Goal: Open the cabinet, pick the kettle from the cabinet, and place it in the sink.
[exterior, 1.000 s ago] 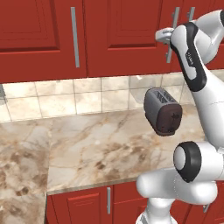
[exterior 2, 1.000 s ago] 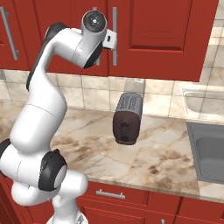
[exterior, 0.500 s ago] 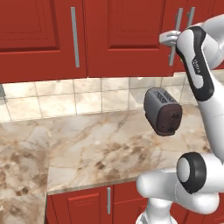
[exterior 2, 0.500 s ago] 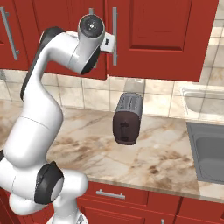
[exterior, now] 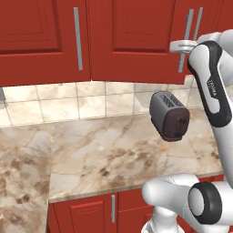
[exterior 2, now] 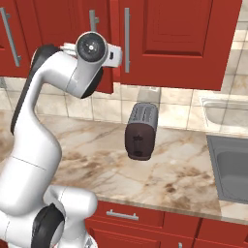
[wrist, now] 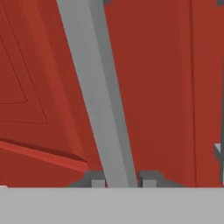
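From the left base view, my arm rises on the right and reaches up to the cabinet, the left of whose two doors is slightly open. My gripper sits at the left of the two long grey bar handles that hang side by side where the doors meet. Below, a grey and dark-brown toaster stands on the marble counter, near the tiled wall.

From the right base view, my wrist is pressed up to the same cabinet, and my hand lies just beside the long bar handle on the right door. The toaster stands on the counter under it. At the right edge the grey basin of the sink is sunk into the counter, well apart from the toaster.

In the hand view, the grey bar handle runs slantwise up the red door and passes between my two dark fingertips at the bottom. They stand close on either side of the bar, so I am closed around the handle. The kettle is hidden behind the doors.
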